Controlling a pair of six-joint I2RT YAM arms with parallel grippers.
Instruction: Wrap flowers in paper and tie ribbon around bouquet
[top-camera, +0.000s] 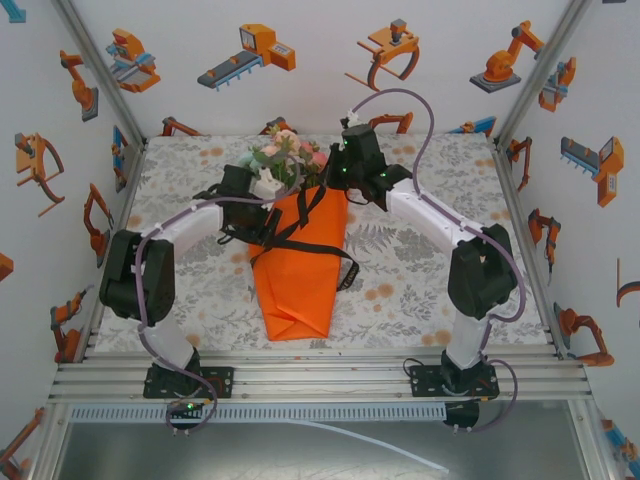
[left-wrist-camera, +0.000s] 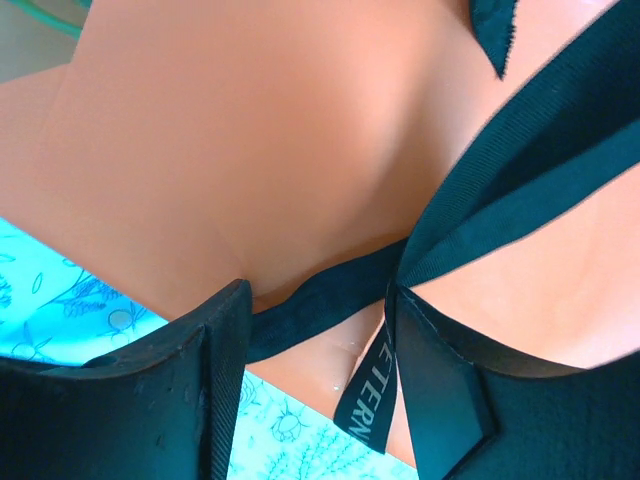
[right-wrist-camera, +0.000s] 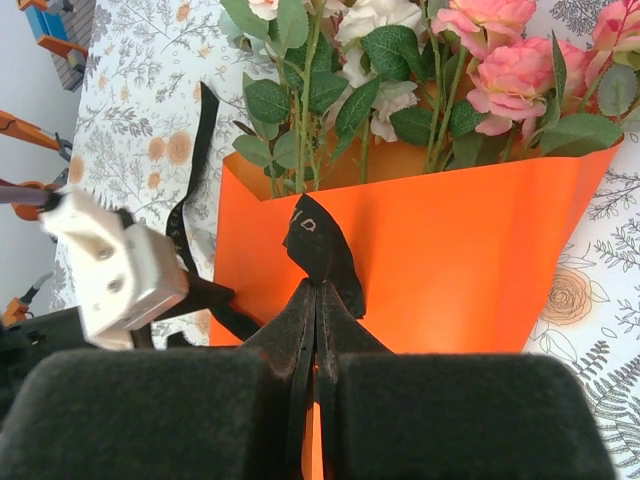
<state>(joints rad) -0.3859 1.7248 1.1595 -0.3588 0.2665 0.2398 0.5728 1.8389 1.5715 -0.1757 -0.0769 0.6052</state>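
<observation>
The bouquet lies mid-table, an orange paper (top-camera: 300, 275) cone with the flowers (top-camera: 290, 152) at its far end. Black ribbon (top-camera: 303, 243) crosses the cone in loose strands. My left gripper (top-camera: 268, 190) hovers at the cone's upper left. In the left wrist view its jaws (left-wrist-camera: 318, 300) stand open over the paper (left-wrist-camera: 250, 150). One ribbon (left-wrist-camera: 540, 150) strand spans the gap and a lettered end hangs by the right finger. My right gripper (top-camera: 335, 180) is at the cone's upper right. There it (right-wrist-camera: 320, 285) is shut on a ribbon (right-wrist-camera: 322, 240) end, before the paper (right-wrist-camera: 450, 250) and flowers (right-wrist-camera: 480, 60).
A floral-print cloth (top-camera: 420, 270) covers the table. White walls with orange robot stickers close in the left, back and right, with metal posts (top-camera: 100, 70) at the corners. A metal rail (top-camera: 320, 375) runs along the near edge. The left wrist's white block (right-wrist-camera: 110, 265) sits close to my right fingers.
</observation>
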